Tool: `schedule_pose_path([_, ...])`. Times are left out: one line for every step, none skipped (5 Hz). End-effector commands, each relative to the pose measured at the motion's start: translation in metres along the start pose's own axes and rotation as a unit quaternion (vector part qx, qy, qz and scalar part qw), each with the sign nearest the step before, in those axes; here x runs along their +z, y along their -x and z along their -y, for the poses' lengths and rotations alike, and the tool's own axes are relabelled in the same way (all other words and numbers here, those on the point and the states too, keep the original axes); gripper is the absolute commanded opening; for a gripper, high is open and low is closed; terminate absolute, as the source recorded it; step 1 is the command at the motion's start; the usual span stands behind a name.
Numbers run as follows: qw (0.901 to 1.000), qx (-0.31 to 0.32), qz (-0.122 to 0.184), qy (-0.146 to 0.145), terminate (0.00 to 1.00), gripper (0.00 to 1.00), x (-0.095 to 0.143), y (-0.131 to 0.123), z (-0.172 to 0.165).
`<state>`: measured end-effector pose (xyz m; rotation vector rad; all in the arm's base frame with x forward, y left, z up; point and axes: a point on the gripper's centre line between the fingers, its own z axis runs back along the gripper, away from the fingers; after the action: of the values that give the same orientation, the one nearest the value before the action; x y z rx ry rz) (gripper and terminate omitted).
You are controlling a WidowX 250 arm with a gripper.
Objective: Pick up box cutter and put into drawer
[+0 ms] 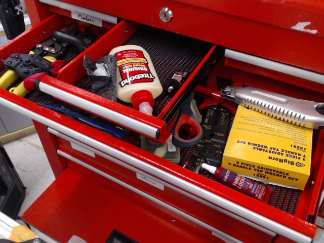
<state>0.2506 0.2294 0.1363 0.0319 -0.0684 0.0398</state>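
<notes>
1. Cutter (276, 105) lies tilted across the yellow box (268, 152) in the right drawer (152, 174); it could slide off.
2. Gripper is out of view, so its state is unknown.
3. The scissors (186, 126) nearby could snag.

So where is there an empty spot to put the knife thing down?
The clearest bare mat is in the upper drawer, behind the glue bottle. The lower drawer is crowded: yellow box, scissors, small red tube. The box cutter lies over that box.
</notes>
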Motion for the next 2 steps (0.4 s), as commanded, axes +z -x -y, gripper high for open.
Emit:
schedule_pose_path([1.0000,0.000,0.000,0.000,0.00,1.00,0.000,0.000,0.000])
schedule_pose_path([0.9921,0.124,0.003,-0.022,0.00,1.00,0.021,0.005,0.049])
